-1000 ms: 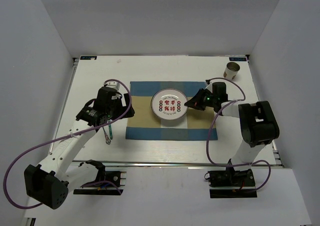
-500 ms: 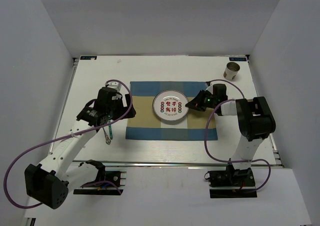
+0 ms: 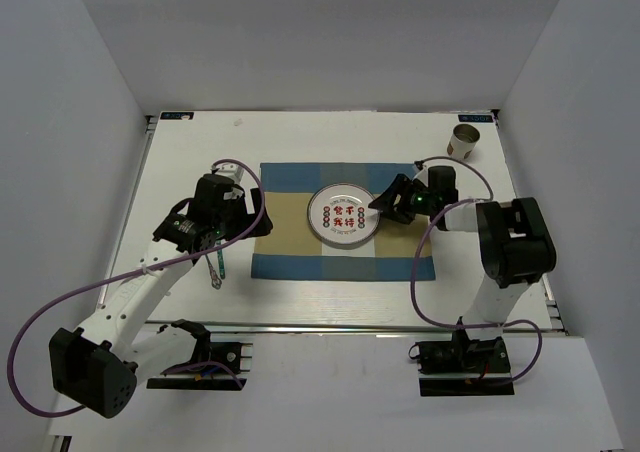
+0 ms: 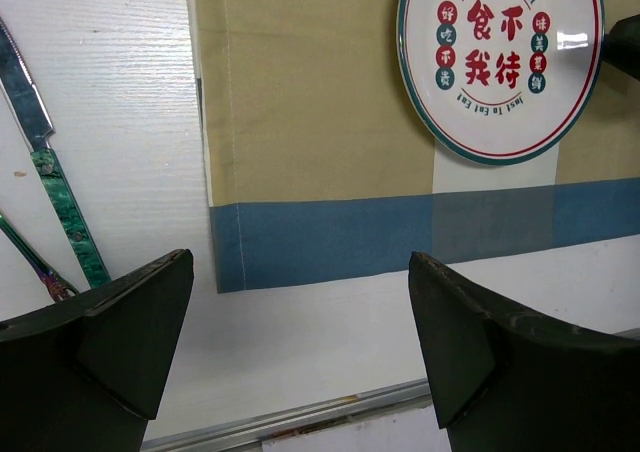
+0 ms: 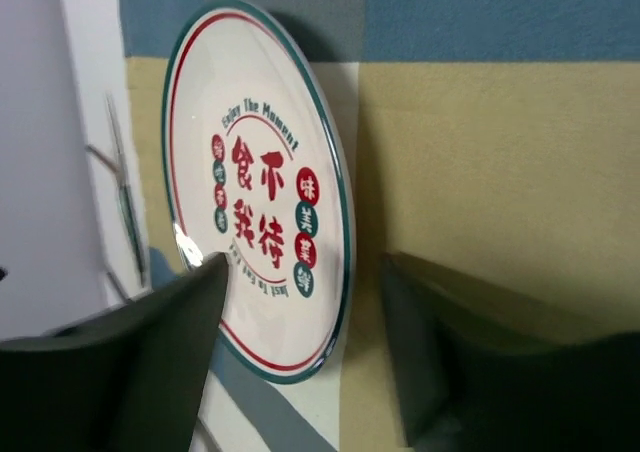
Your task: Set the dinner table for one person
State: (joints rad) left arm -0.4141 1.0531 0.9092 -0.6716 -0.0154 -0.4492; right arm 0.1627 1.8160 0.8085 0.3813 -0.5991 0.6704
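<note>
Mid table (image 3: 300,140): plate (image 3: 343,213) flat on mat (image 3: 290,264). On right gripper (image 3: 384,204), fingers spread, straddling plate's right rim (one tip over the plate). On left gripper (image 4: 295,287), fingers wide, empty, near cutlery (image 3: 214,267). Risk: pulling back low, a finger hooks the rim, drags plate off-centre.

Flat white rectangular dinner table (image 3: 200,150), metal-railed front
</note>
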